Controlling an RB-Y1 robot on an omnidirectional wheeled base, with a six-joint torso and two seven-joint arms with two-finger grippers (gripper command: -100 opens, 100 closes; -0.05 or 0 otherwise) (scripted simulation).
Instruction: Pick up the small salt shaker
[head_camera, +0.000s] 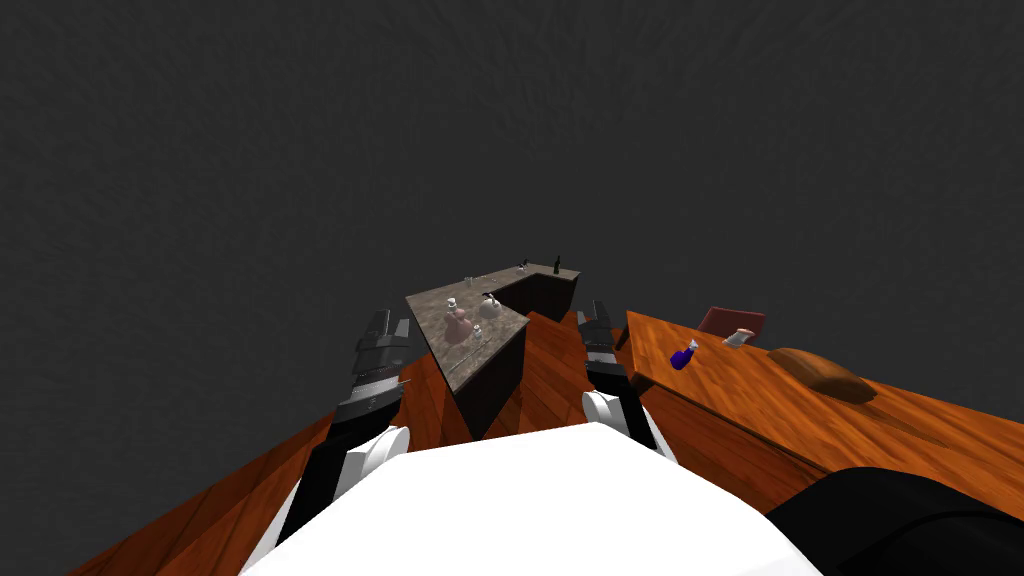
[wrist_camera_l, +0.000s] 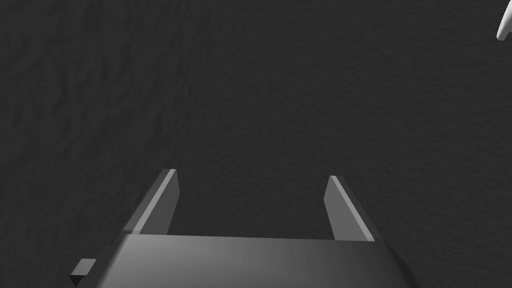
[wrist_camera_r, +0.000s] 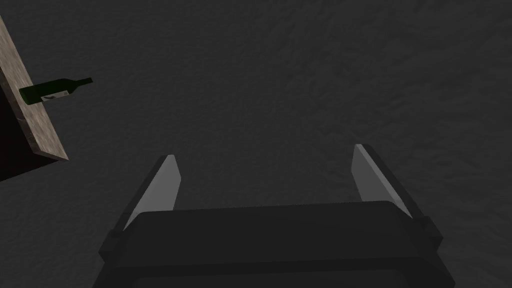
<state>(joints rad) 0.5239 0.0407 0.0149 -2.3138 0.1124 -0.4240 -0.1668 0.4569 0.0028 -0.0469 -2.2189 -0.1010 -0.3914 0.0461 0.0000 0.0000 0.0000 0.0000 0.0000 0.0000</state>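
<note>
Well, salt shaker (head_camera: 477, 331) upright (on cntr (head_camera: 432, 312)).

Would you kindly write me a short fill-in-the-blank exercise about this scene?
1. The jaws of the left gripper and the right gripper both stand ___.
2. The small white shaker stands on the stone-topped ___, next to a pink item.
3. The loaf of bread lies on the wooden ___.
4. The wine bottle is dark ___.
Missing words: open; counter; table; green.
</note>
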